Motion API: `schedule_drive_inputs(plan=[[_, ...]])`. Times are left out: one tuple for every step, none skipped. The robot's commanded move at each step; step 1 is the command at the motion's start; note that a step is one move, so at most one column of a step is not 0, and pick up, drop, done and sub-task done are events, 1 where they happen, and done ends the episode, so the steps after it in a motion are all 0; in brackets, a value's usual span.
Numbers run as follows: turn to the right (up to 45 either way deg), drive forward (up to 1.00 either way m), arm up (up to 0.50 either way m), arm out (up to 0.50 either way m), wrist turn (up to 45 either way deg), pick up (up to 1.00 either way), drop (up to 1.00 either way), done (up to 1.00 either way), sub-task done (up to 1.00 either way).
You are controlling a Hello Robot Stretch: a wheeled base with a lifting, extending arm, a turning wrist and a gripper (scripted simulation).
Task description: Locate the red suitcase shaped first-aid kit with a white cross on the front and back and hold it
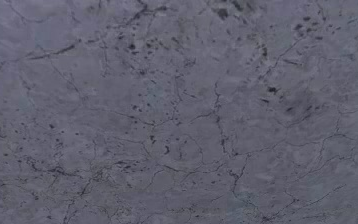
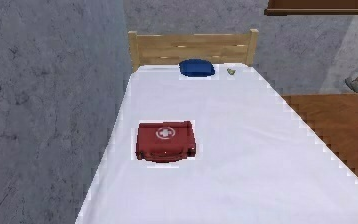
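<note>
Ahead I face a grey veined wall (image 1: 177, 110). To the side, a white-sheeted bed (image 2: 247, 150) runs to a wooden headboard (image 2: 192, 45). The red first-aid kit (image 2: 166, 141) lies mid-bed, well apart from a blue cushion (image 2: 196, 68) and a small pale object (image 2: 231, 71) by the headboard. I cannot tell the fingers' state.

A grey veined wall (image 1: 177, 110) is seen standing squarely ahead in the forward view, and no way through is offered there. In the arm side view, a bed (image 2: 252, 150) is hemmed in on its left by a grey wall (image 2: 47, 100) just beside the mattress edge. The bed's white surface is left bare on every side of the red first-aid kit (image 2: 166, 141), so room is given from above and around it. The far end is closed off by a wooden headboard (image 2: 193, 45), with a blue pillow (image 2: 196, 68) and a small pale object (image 2: 231, 71) laid before it, well apart from the kit. Open wooden floor (image 2: 332, 115) is shown along the bed's right side.
</note>
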Motion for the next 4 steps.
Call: schedule_drive_inputs(plan=[[0.0,0.00,0.00,0.48,0.0,0.00,0.00,0.00,0.00],[0.0,0.00,0.00,0.00,45.0,0.00,0.00,0.00,0.00],[0.0,0.00,0.00,0.00,45.0,0.00,0.00,0.00,0.00],[0.0,0.00,0.00,0.00,45.0,0.00,0.00,0.00,0.00]])
